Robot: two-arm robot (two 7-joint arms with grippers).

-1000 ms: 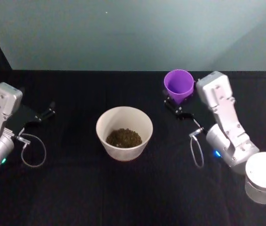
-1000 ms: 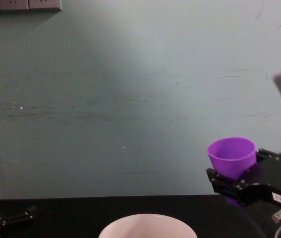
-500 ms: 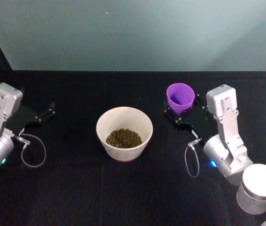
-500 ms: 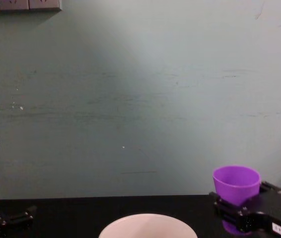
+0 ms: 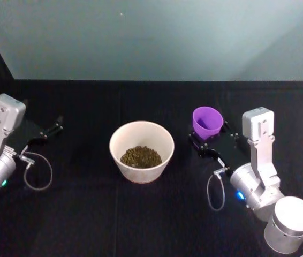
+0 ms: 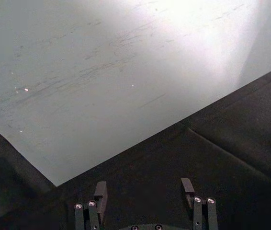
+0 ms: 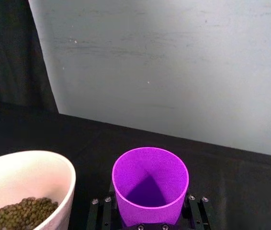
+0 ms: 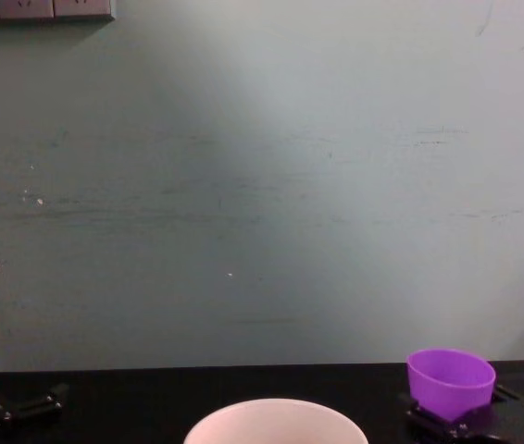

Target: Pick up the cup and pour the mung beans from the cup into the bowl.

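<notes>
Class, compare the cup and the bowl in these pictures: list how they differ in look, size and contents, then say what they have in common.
Colour: the cup is bright purple; the bowl is pale white-pinkish.
Size: the cup is narrow; the bowl is much wider.
Contents: the cup looks empty inside; the bowl holds mung beans.
Hold: the cup sits between the right gripper's fingers; the bowl stands free on the table.
Shared: both are upright, open-topped and tapered.

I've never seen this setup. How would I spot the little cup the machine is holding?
Start at the black table and find the wide pale bowl of small green-brown beans near its middle. Just to the robot's right of it, the right gripper clasps the cup, standing upright. It is the one bright purple thing there, narrower than the bowl, smooth, without a handle, and empty inside.
</notes>
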